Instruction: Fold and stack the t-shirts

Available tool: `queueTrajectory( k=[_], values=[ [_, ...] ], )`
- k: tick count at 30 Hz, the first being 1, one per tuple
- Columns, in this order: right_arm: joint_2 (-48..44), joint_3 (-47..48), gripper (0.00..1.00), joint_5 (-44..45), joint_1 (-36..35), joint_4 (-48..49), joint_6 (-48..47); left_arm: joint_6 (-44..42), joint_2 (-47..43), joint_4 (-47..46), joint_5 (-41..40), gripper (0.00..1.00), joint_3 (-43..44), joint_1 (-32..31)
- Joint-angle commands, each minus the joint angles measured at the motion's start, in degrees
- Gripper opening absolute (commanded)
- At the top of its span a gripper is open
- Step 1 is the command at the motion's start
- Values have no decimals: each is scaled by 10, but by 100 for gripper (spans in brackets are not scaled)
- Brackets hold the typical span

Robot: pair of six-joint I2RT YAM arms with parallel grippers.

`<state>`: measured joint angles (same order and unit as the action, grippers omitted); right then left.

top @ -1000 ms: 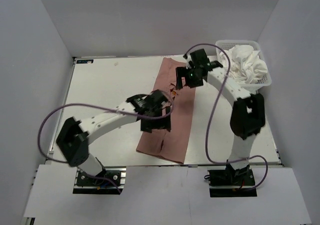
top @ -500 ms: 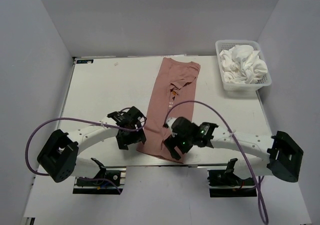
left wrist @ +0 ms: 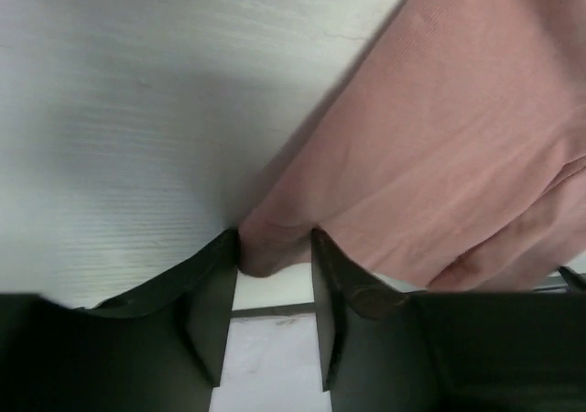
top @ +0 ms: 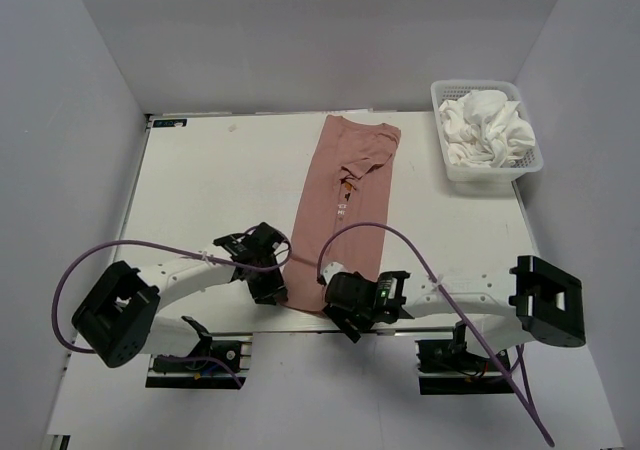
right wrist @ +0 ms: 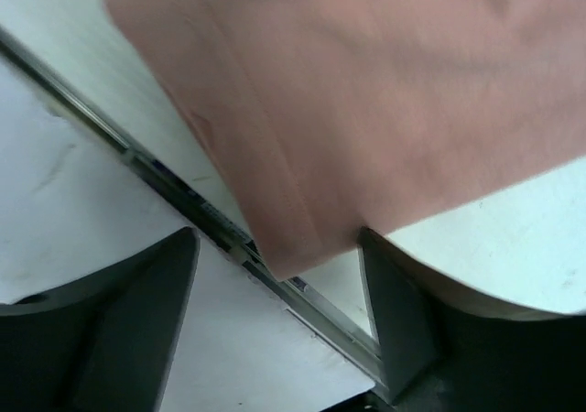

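A dusty pink t-shirt [top: 345, 205], folded into a long strip, lies from the table's far middle to its near edge, a small red-brown graphic [top: 345, 188] showing. At its near left corner my left gripper [top: 270, 286] sits low; in the left wrist view the two fingers of the left gripper [left wrist: 275, 247] press both sides of the bunched pink corner [left wrist: 273, 247]. My right gripper [top: 350, 312] is at the near right corner; the right wrist view shows the right gripper [right wrist: 276, 238] open wide around the pink hem corner [right wrist: 293, 238]. White t-shirts [top: 488, 125] lie crumpled in the basket.
A white mesh basket [top: 445, 165] stands at the far right of the table. The pink shirt's hem reaches the table's near edge, where a metal rail [right wrist: 174, 188] runs just under both grippers. Purple cables loop over both arms.
The right arm swung from the shirt's far end to its near right corner. The left arm drew back to the near left corner and its jaws narrowed onto the cloth.
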<state>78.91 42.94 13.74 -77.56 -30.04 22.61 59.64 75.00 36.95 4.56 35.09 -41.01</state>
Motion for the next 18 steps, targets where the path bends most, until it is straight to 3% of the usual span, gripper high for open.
queueTrajectory(
  k=[1, 3, 4, 6, 8, 12, 14, 18],
  values=[
    [10, -15, 74, 48, -11, -8, 33, -8, 31, -37, 10, 41, -6, -3],
    [14, -27, 65, 53, -17, -12, 45, -8, 51, -37, 15, 28, 1, -9],
    [15, -31, 55, 52, -18, -4, 48, -8, 52, -37, 25, 11, 1, -9],
    [13, -39, 42, 46, -24, -1, 50, -8, 52, -37, 39, 0, -11, -9],
    [10, -36, 26, 44, -31, -10, 58, 1, 38, -21, 54, 0, -19, -9],
    [-24, -45, 7, 22, -39, -17, 65, 7, -21, 12, 79, 0, -43, -15],
    [-32, -42, 0, 7, -42, -26, 74, 22, -53, 23, 94, 0, -51, -21],
    [-78, -39, 0, 2, -42, -63, 91, 33, -118, 43, 94, 0, -51, -27]
  ],
)
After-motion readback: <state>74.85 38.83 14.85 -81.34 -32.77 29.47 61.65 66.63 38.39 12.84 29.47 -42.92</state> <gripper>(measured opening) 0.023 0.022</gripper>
